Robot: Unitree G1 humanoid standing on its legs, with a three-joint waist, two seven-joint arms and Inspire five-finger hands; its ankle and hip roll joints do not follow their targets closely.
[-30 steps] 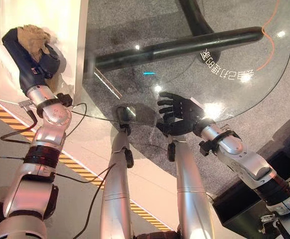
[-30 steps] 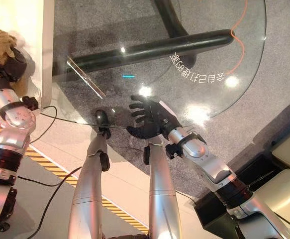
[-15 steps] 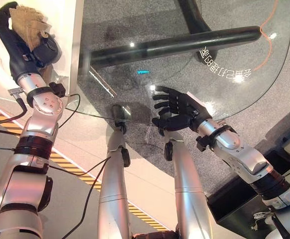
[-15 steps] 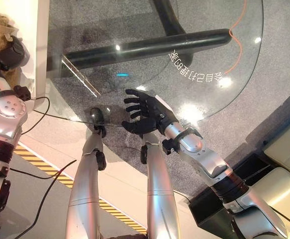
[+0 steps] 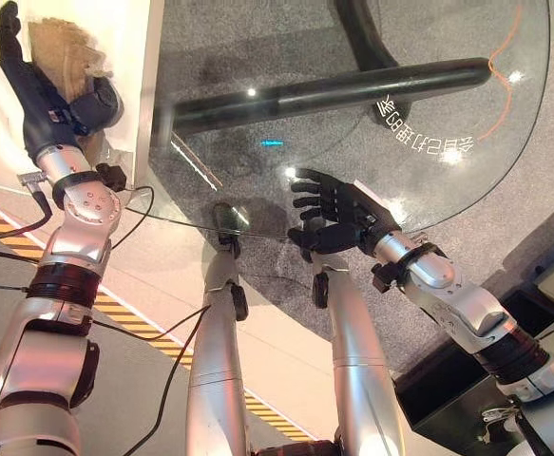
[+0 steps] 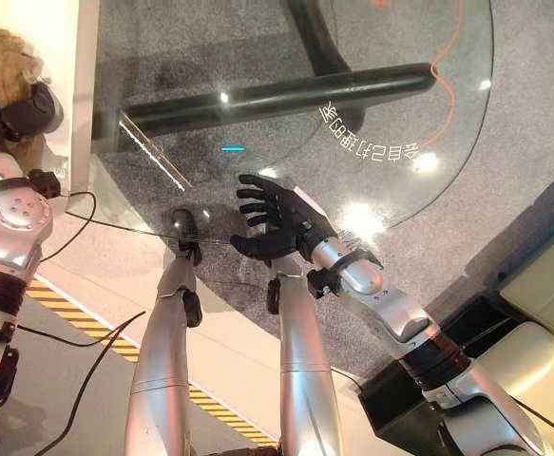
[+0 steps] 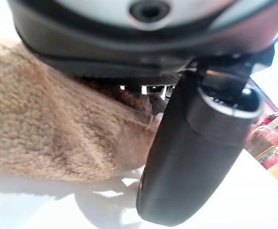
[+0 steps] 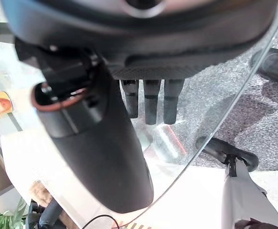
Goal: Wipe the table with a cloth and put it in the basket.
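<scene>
While the round glass table point(image 5: 467, 180) spreads across the head views, its dark tubular base point(image 5: 334, 90) and the speckled grey carpet point(image 6: 543, 123) are seen straight through the transparent top. An orange line point(image 6: 448, 57) is traced across the glass inside the table's edge. At the robot's left, a white surface point(image 5: 129, 57) covers part of the glass, and yellow-and-black hazard tape point(image 5: 115, 309) is laid on the floor below it. At the lower right, a black box point(image 6: 395, 413) is set on the floor beside pale cushioned furniture point(image 6: 533, 370).

The right hand point(image 5: 338, 214) is held over the near rim of the glass with its fingers spread wide and straight, nothing being gripped; in its own wrist view the fingertips point(image 8: 150, 102) are seen pointing down toward the tabletop.

The left hand point(image 5: 39, 104) is raised over the white surface, well apart from the right. The tan, fuzzy cloth point(image 5: 63, 52) is bunched against its palm. In the left wrist view the cloth point(image 7: 57, 129) is beside the thumb point(image 7: 196, 157), with its lower edge lying on the white surface. The fingers seen in the left eye view are extended upward past the cloth, so a firm grip cannot be confirmed.
</scene>
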